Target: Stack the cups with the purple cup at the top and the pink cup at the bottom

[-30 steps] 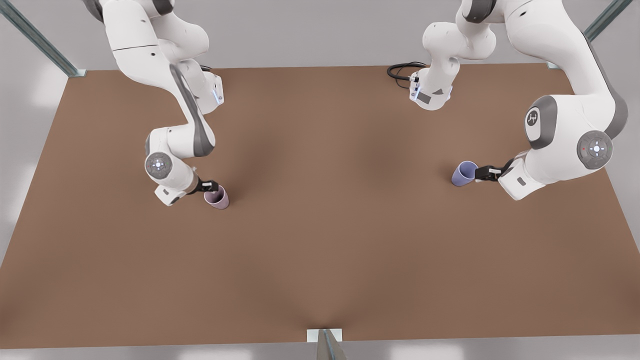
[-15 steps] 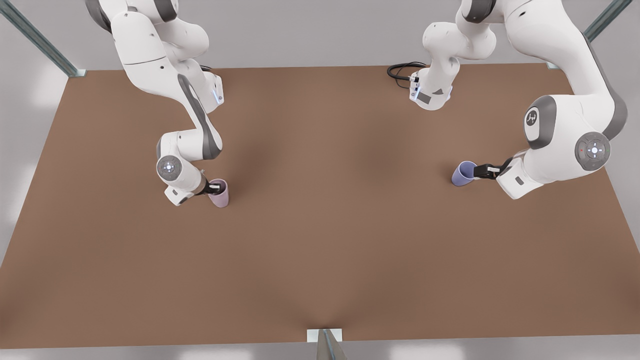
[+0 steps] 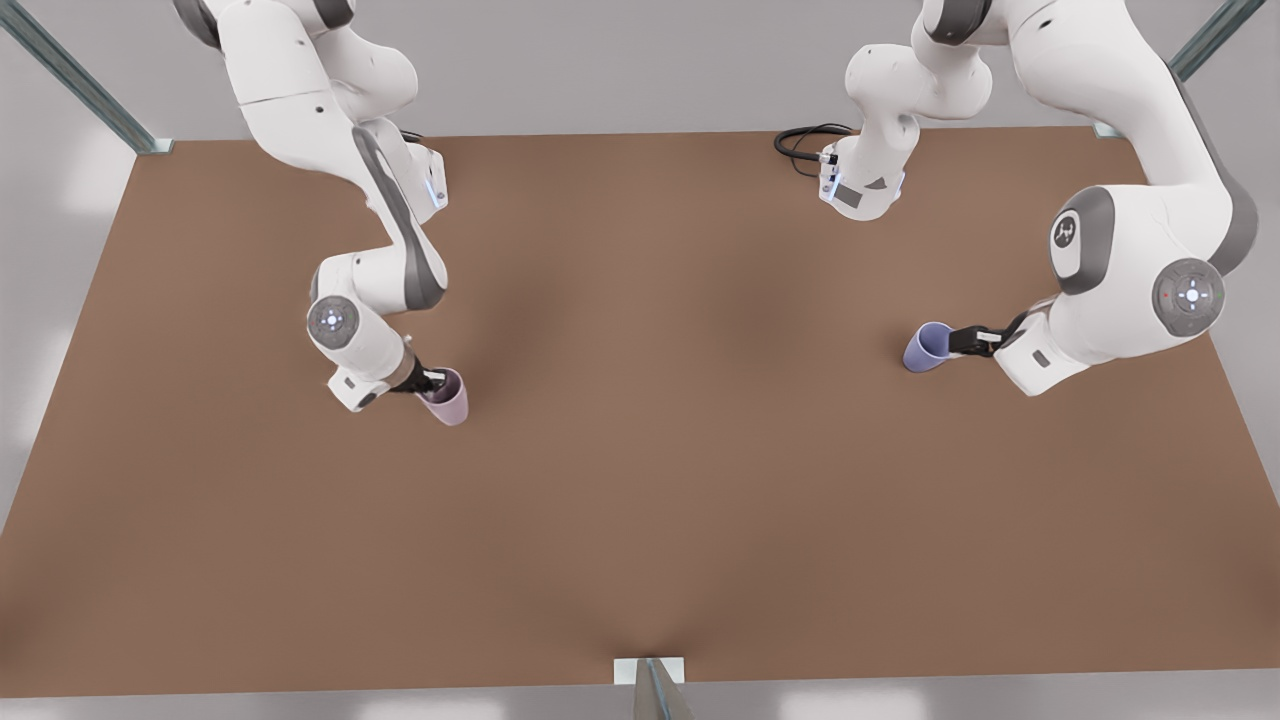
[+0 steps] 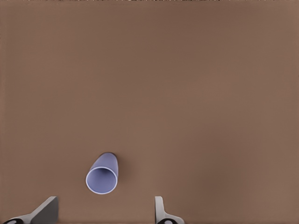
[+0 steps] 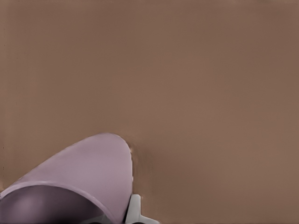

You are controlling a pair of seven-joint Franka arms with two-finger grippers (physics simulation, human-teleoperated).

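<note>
The pink cup (image 3: 448, 400) hangs tilted just over the brown table (image 3: 640, 480) at the front view's left, with my right gripper (image 3: 432, 381) shut on its rim. In the right wrist view the pink cup (image 5: 88, 172) sits large and close, one white finger (image 5: 134, 210) pressed against its wall. At the front view's right the purple cup (image 3: 925, 348) stands on the table, and my left gripper (image 3: 960, 341) is low beside its rim. The left wrist view shows the purple cup (image 4: 103, 175) just ahead of my open left gripper (image 4: 105, 200), untouched by either finger.
A black cable (image 3: 805, 140) coils at the table's far edge near an arm base. A metal bracket (image 3: 650, 680) sticks up at the middle of the near edge. Bare tabletop lies between the two cups.
My right arm has swung slightly toward the front view's right, carrying the pink cup and tipping it further over. The left arm and the purple cup have barely moved.
</note>
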